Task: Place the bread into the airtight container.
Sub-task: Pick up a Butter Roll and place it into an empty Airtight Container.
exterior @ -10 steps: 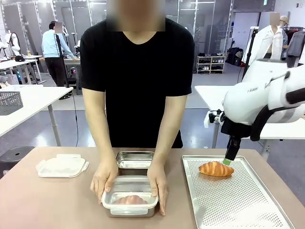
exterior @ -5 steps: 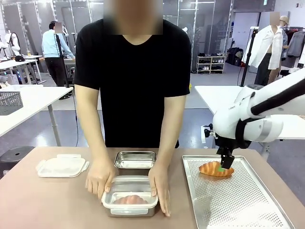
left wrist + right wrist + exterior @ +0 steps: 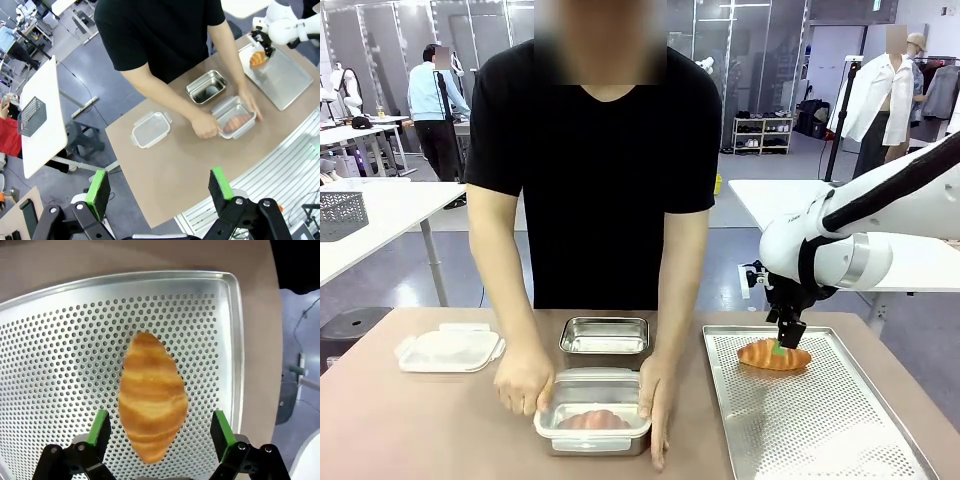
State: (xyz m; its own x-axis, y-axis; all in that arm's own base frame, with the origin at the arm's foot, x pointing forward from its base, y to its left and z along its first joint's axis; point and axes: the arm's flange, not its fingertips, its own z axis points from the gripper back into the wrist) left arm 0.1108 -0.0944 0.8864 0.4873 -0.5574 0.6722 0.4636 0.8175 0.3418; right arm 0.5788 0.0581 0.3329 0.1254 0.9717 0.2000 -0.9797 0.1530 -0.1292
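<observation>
Brown table [image 3: 420,425] fills the room's near side, and people stand by white tables far behind it. On the right part of the table lies a flat metal tray [image 3: 840,430] full of little holes. The bread [image 3: 152,395] is a golden croissant, and it lies on the tray near the tray's far edge. My right gripper [image 3: 160,432] hangs low over the tray, right at the bread. Its two green pads [image 3: 100,427] are apart, one on each side of the bread's near end. I see a little gap between each pad and the bread, so I am not squeezing it. Just beside the tray, to its left, stands the airtight container [image 3: 593,415] with a clear lid on top and another bread [image 3: 590,420] inside. A person in a black shirt stands at the far side of the table. The person has one hand [image 3: 525,378] on the side of the container away from the tray. The other hand [image 3: 655,400] is on the side next to the tray. A shiny steel box [image 3: 605,338] sits left of the tray too, a bit farther back. A clear plastic lid [image 3: 450,350] lies well apart from the tray, far to its left. My left gripper [image 3: 160,187] is high up over the table, well apart from the tray, and its fingers are spread wide.
</observation>
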